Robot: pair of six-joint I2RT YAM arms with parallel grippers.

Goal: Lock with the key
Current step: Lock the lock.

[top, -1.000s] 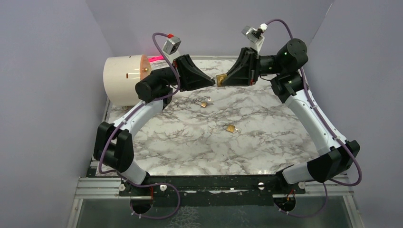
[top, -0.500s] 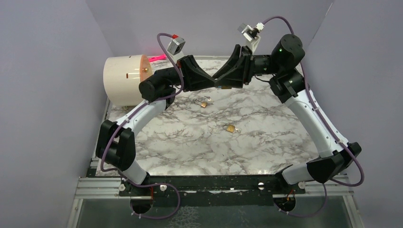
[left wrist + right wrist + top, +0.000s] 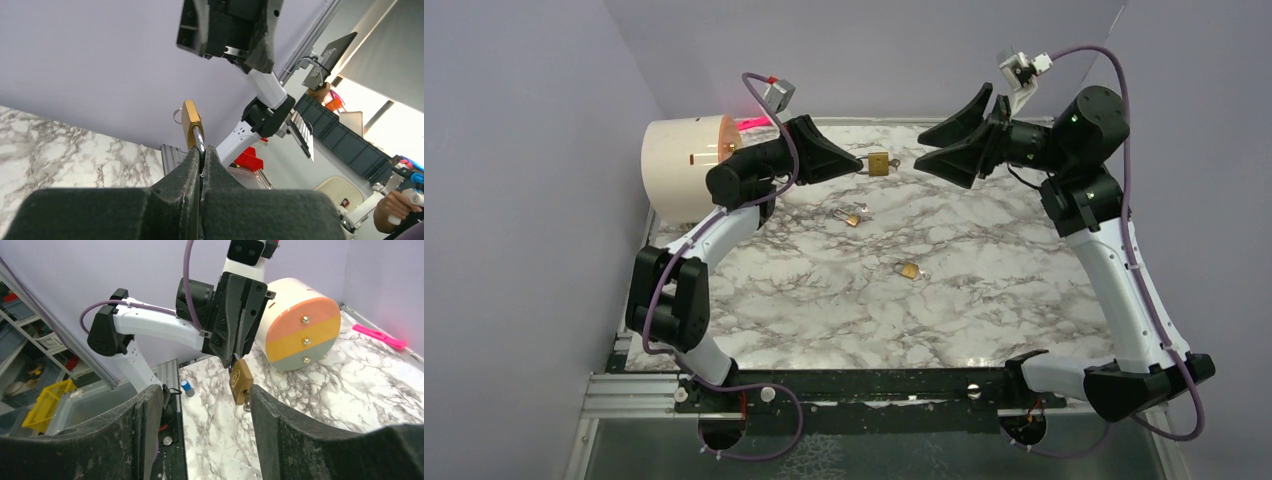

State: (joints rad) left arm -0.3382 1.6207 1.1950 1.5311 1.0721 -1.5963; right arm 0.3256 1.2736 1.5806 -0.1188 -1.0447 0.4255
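Nearest you on the marble table (image 3: 984, 290), a loose brass lock (image 3: 909, 270) lies well in front of the raised padlock (image 3: 879, 165). A second brass piece with metal loops (image 3: 852, 216) lies on the table farther back, closer under the padlock. The padlock itself is off the table. Your left gripper (image 3: 859, 163) has its fingers pressed together on the shackle, and the brass body sticks out past the fingertips. A small ring (image 3: 176, 115) shows at the body's far end. Your right gripper (image 3: 919, 146) is just to the right of the padlock, jaws spread wide and not touching it. Left of the padlock, a cream drum (image 3: 679, 170) lies on its side.
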